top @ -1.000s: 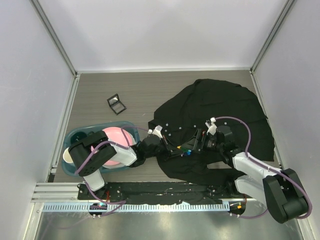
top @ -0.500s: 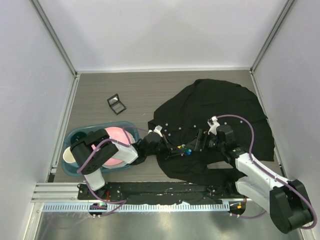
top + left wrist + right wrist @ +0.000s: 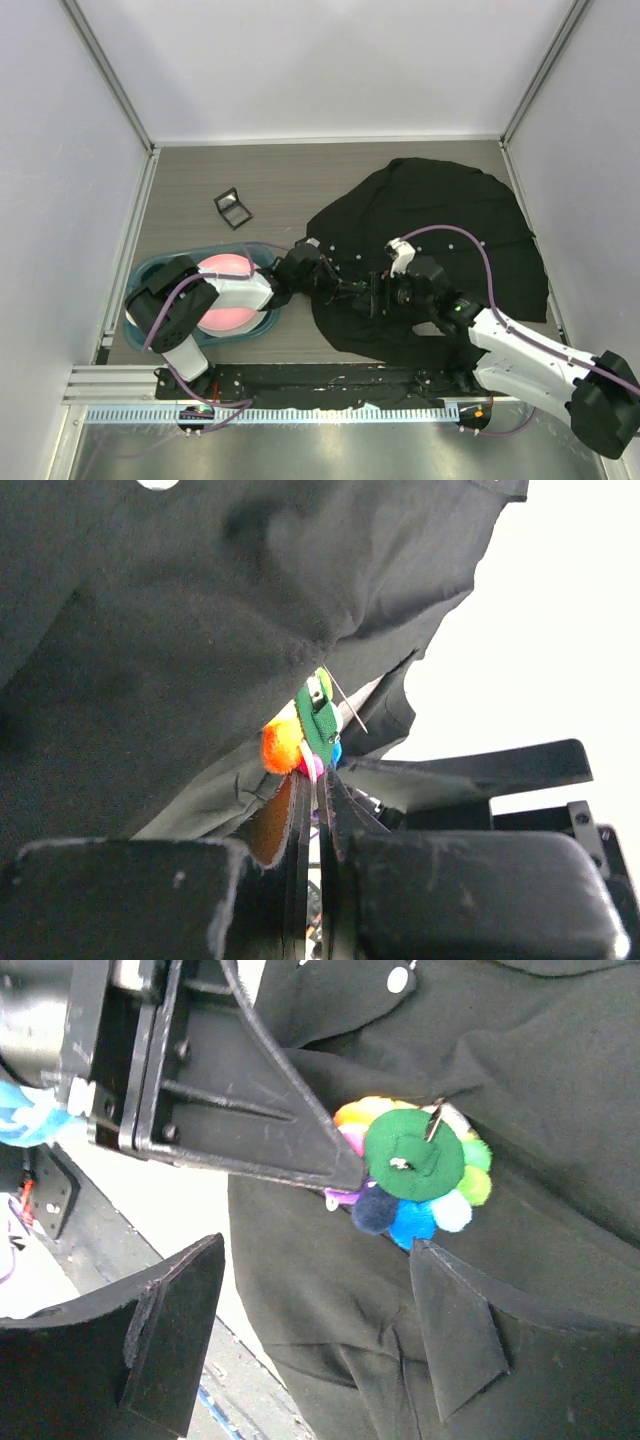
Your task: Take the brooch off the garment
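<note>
Top view, left to right: 1 blue tub (image 3: 150, 268), 1 small black frame (image 3: 232, 208), left gripper (image 3: 318, 780), 1 brooch (image 3: 412, 1175), right gripper (image 3: 318, 1260), 1 garment (image 3: 440, 210).

Left pincer is clamped together on the brooch's 9 o'clock edge. The right one is spread wide at its 3 o'clock, holding nothing. The brooch sits near the garment's 8 o'clock edge; I'd judge the pin is already out.

Risks:
- soft petal slips out of the pinch
- right closes on cloth too and drags the garment
- fingers clash, since they're near each other

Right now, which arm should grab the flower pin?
Right. The right tool is open with the brooch just ahead of its gap; the left tool is shut, tips at the brooch's edge against the garment.
</note>
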`<state>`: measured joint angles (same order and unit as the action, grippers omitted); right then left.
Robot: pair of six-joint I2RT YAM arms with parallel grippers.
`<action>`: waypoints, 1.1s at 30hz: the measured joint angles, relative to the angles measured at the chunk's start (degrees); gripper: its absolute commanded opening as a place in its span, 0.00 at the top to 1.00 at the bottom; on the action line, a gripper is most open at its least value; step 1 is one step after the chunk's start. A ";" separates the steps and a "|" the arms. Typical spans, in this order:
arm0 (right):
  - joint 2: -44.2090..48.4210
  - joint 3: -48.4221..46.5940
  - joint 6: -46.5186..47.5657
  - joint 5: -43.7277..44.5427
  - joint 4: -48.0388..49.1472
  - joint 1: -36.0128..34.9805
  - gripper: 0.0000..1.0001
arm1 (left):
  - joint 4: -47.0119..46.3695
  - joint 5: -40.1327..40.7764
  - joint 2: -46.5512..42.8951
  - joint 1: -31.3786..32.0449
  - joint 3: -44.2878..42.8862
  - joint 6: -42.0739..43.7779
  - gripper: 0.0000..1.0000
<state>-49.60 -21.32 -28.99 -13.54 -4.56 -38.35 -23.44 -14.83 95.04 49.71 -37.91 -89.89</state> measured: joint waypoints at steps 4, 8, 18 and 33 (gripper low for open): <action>-2.54 -1.14 3.04 5.33 0.74 -4.09 0.30 | 5.75 -1.90 0.00 -2.14 -3.61 2.38 1.00; -6.49 -1.68 5.40 9.88 0.79 -4.76 0.35 | 10.36 -3.65 0.00 -3.52 -6.56 4.94 1.00; -12.68 -5.31 11.41 19.08 1.97 -7.50 0.31 | 13.31 -6.01 0.00 -4.09 -7.32 6.32 1.00; -15.32 -5.33 15.39 20.20 8.07 -8.74 0.73 | 7.96 -5.97 0.00 -4.87 -5.73 5.99 0.74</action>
<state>-64.93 -26.65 -13.61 6.66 3.51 -47.09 -15.49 -20.80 95.04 44.84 -43.64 -83.90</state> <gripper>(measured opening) 0.326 0.137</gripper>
